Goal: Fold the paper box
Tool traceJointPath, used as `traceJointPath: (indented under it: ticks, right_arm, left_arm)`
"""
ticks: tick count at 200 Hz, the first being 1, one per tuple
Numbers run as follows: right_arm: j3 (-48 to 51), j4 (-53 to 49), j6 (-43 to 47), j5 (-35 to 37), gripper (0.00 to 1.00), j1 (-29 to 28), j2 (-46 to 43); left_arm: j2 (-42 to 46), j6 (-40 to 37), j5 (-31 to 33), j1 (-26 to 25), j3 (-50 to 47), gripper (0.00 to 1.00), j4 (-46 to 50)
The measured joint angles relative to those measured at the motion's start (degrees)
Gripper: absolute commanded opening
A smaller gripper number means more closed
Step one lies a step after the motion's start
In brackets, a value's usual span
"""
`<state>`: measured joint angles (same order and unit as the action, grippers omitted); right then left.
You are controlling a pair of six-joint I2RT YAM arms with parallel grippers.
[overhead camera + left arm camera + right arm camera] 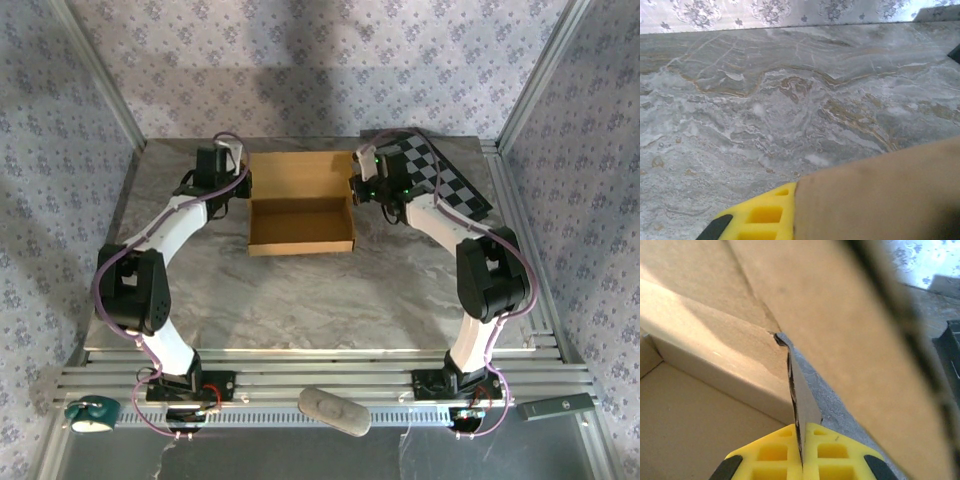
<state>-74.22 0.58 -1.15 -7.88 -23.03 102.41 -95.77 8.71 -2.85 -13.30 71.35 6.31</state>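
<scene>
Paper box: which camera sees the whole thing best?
The top external view: the whole paper box shows there, open tray and back flap. The left wrist view has one brown panel close up; the right wrist view looks along its inner walls.

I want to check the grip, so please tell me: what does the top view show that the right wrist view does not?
The top view adds the whole open box, with the left gripper at its left wall. The right wrist view adds, close up, a thin flap edge pinched between the yellow fingers. Both show the box, the right gripper and the marble table.
</scene>
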Motion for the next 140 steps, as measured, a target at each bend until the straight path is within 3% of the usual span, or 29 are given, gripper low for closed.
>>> traceJointPath:
  ticks: [51,140]
  right_arm:
    - [6.1,8.2,-7.8,10.2,0.00,-5.7,-2.3]
    - [19.1,22.8,-16.3,13.9,0.00,-7.9,-6.8]
  left_arm:
    - [3.0,10.4,7.2,-1.4,-5.2,0.07,-5.4]
    - [13.2,19.1,11.1,-5.1,-26.1,0.09,-25.7]
